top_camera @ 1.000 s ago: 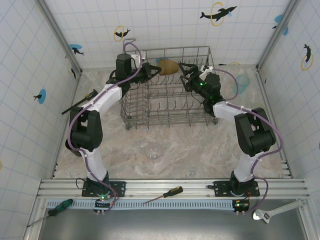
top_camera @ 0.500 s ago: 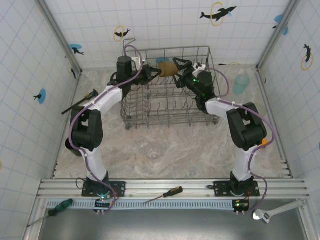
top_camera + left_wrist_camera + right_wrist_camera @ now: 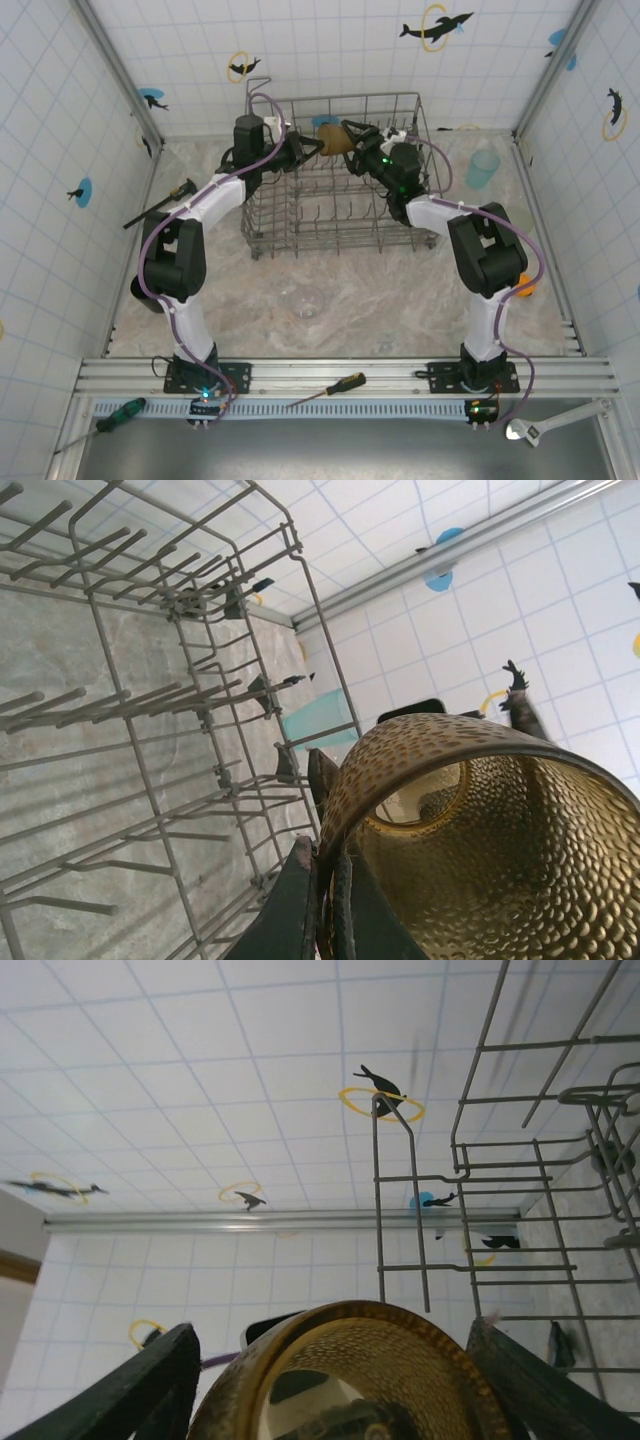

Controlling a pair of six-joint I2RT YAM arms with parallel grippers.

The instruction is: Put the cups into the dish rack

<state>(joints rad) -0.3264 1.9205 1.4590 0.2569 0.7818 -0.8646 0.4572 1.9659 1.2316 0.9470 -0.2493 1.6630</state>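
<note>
Three tiled walls (image 3: 330, 60) surround the marbled tabletop (image 3: 390, 290) and dish rack (image 3: 330, 212).

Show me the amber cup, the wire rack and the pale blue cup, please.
amber cup (image 3: 335, 137): top view, on its dimpled side wall.
wire rack (image 3: 320, 205): top view, on its wire floor.
pale blue cup (image 3: 483, 168): top view, on its side wall.

no legible text, no labels or brand marks, no numbers readable anywhere
</note>
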